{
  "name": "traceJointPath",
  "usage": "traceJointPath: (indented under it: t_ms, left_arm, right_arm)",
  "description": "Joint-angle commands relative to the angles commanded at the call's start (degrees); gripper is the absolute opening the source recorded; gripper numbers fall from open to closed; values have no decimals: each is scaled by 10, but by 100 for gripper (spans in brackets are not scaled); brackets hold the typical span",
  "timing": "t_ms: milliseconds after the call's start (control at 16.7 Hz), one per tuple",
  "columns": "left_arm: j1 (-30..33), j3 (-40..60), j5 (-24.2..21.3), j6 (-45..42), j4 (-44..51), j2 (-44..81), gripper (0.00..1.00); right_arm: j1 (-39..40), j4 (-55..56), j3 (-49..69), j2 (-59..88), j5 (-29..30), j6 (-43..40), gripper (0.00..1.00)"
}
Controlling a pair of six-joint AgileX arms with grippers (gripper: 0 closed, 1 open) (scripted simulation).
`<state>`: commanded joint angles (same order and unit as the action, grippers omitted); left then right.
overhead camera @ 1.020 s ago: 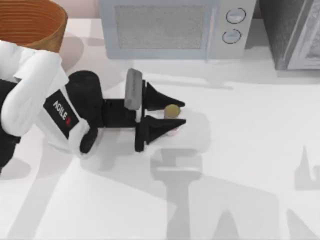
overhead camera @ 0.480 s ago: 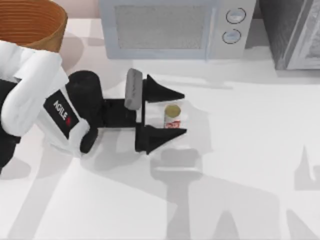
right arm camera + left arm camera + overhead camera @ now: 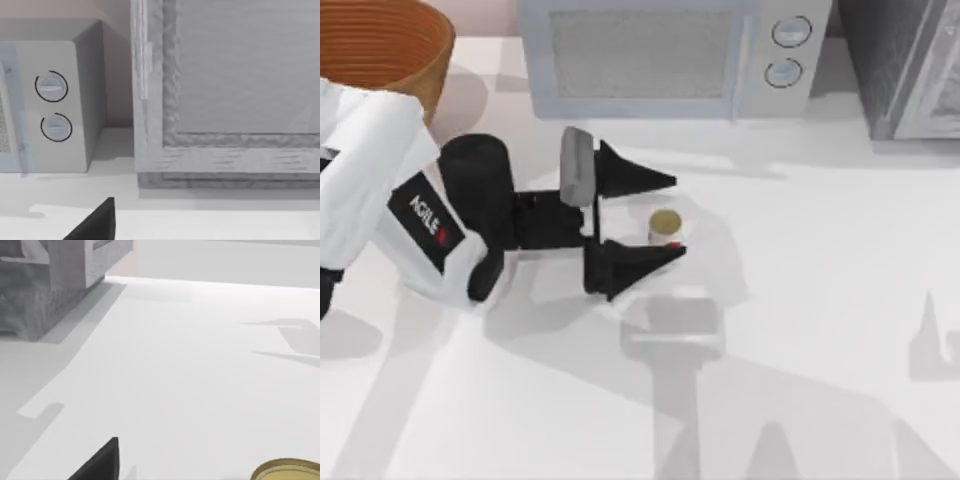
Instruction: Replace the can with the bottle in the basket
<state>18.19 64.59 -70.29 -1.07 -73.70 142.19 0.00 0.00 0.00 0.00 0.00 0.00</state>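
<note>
Can (image 3: 665,226) is stood upright on the table (image 3: 820,300), out of the basket (image 3: 390,50), which sits at the far left corner. It's bracketed by the left gripper (image 3: 665,216), fingers spread wide, none touching it as far as can be told. Right gripper's state can't be told.

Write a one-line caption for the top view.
Left gripper open around the can standing on the table, basket at far left.
</note>
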Motion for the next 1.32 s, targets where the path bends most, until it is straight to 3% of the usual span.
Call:
traceJointPath:
  t_ms: [360, 1020, 1320]
  left_arm:
    - [-58, -121, 138, 1, 152, -232, 100]
    - [-157, -443, 495, -3, 528, -992, 100]
    - [-176, -567, 624, 4, 660, -1273, 100]
  right_arm:
    - [0, 0, 0, 0, 0, 0, 100]
    - [0, 0, 0, 0, 0, 0, 100]
    - [0, 0, 0, 0, 0, 0, 100]
